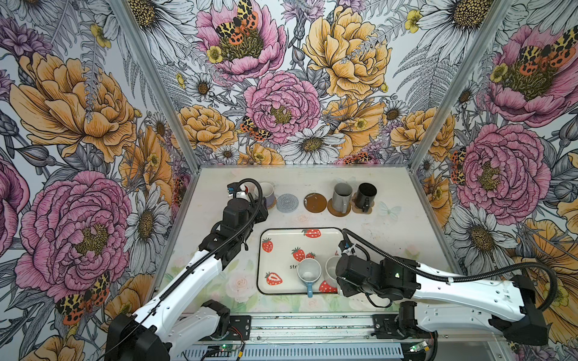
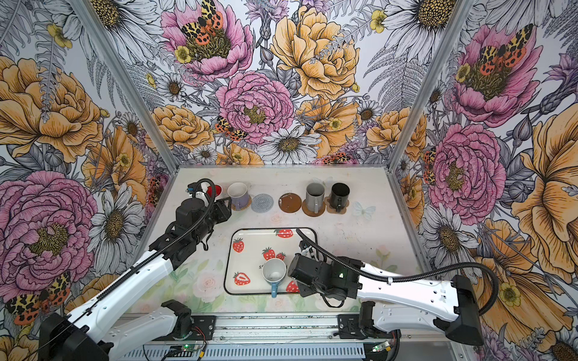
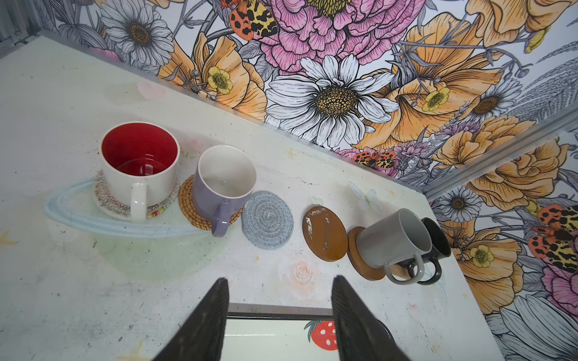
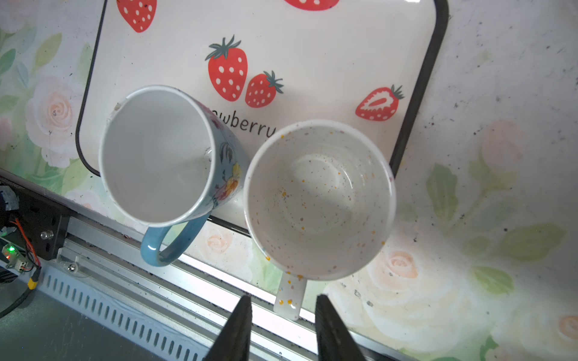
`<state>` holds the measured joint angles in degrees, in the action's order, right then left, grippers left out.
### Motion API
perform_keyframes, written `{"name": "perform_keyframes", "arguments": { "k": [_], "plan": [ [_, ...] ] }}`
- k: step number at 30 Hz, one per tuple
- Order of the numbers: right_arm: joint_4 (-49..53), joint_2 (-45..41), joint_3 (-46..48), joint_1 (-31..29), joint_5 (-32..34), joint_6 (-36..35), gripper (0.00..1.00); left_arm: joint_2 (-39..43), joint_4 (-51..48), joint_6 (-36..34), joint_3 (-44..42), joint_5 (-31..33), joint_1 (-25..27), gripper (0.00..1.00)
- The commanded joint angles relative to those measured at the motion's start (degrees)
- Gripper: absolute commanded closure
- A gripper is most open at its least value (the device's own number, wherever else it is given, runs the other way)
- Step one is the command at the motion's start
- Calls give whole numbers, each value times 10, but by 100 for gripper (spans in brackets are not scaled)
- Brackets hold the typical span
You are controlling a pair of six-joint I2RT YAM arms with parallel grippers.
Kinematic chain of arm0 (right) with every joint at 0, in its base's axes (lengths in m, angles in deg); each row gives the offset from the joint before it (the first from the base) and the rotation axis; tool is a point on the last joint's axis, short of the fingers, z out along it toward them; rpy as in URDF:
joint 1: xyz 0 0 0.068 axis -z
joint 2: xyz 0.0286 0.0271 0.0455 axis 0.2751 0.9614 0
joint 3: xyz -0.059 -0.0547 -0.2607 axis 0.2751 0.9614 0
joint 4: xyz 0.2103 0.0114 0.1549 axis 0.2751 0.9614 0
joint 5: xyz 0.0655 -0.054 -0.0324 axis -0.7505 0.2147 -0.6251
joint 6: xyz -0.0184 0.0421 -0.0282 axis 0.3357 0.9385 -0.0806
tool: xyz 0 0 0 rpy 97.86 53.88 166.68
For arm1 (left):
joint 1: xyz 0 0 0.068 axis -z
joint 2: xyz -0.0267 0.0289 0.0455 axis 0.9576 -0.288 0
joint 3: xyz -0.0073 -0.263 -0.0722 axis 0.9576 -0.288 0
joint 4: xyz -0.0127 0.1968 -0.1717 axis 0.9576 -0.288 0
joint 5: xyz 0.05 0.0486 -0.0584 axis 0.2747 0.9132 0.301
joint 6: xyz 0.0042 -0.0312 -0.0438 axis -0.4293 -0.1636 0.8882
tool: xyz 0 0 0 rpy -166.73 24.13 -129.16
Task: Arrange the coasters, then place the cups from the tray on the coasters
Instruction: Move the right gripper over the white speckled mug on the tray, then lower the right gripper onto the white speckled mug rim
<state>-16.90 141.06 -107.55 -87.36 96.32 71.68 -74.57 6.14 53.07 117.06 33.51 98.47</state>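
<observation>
right gripper (image 4: 284, 297) was open, just the tip of the handle (image 4: 289, 283) of the speckled mug (image 4: 319, 200) between its jaws — I'd have pushed in deeper before squeezing; left gripper (image 3: 280, 279) hung open, empty.

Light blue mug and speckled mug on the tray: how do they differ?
The light blue mug has a blue outside with a flower print and a plain white inside; the speckled mug is white with small coloured dots inside and on its handle. The right gripper has open jaws lined up with the speckled mug's handle; none is at the light blue mug. Both stand upright and empty on the tray.
</observation>
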Motion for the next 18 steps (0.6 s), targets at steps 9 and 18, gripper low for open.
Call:
{"name": "perform_keyframes", "arguments": {
  "k": [9, 18],
  "plan": [
    [5, 6, 22, -35, 5, 60, 58, 12, 0, -5, -7, -9, -6, 45],
    [-5, 55, 24, -38, 3, 58, 52, 6, -1, -5, -6, -9, -10, 45]
  ]
}}
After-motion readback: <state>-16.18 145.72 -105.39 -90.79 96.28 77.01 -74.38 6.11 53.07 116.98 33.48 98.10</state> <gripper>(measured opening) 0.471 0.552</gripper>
